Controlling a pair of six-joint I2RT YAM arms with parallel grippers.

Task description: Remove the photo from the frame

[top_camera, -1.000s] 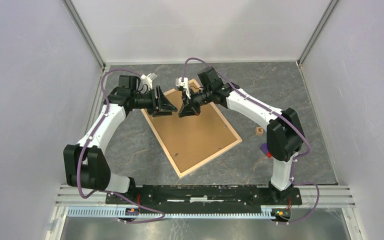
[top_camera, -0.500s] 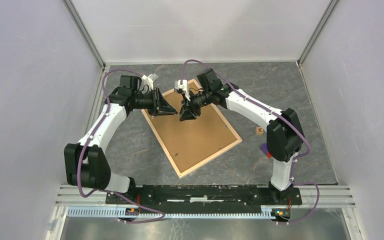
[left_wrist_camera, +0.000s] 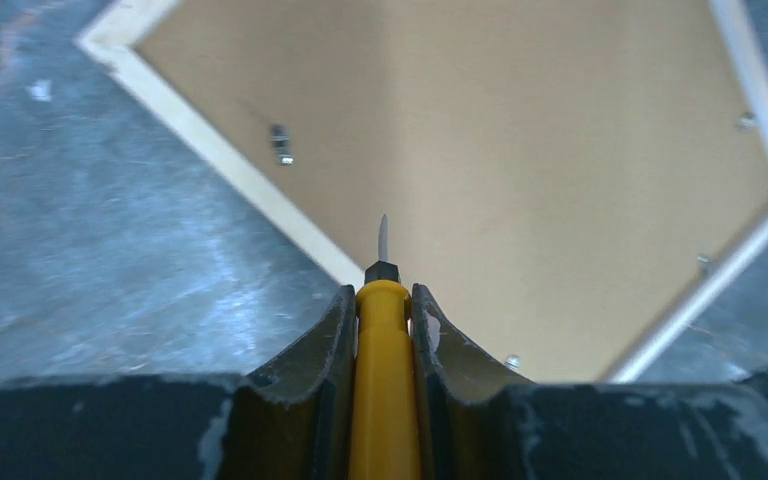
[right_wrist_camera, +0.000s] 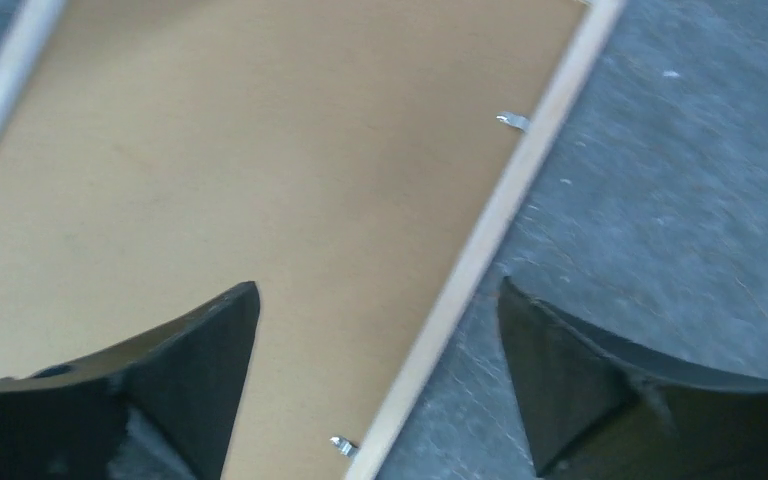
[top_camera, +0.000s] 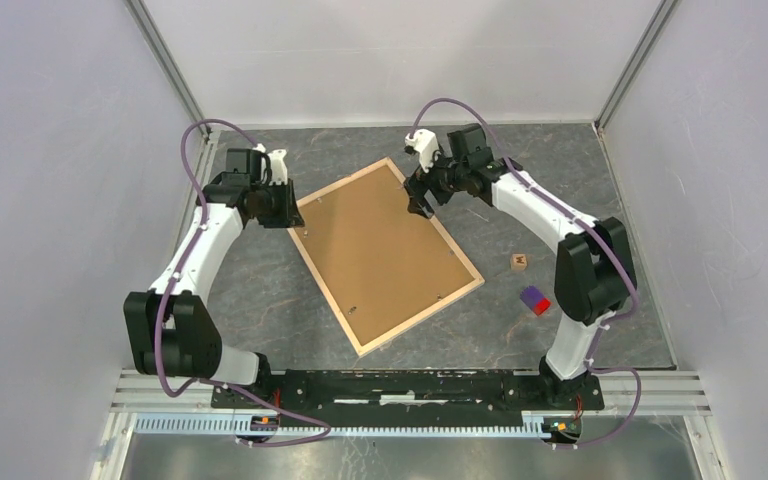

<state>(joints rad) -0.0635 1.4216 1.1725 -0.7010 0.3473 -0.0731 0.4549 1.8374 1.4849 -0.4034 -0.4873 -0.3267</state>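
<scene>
Top external, grey marbled tabletop, pale walls, frame lying face-down

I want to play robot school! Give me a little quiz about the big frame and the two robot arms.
1. True or false: the frame lies flat with its brown back facing up.
2. Pick one: what colour is the handle of the screwdriver in the left gripper? A yellow, B green, C red.
3. Fill in the missing word: the right gripper hangs over the frame's edge with its fingers ____ (open or shut).

Key: 1 true. 2 A. 3 open.
</scene>
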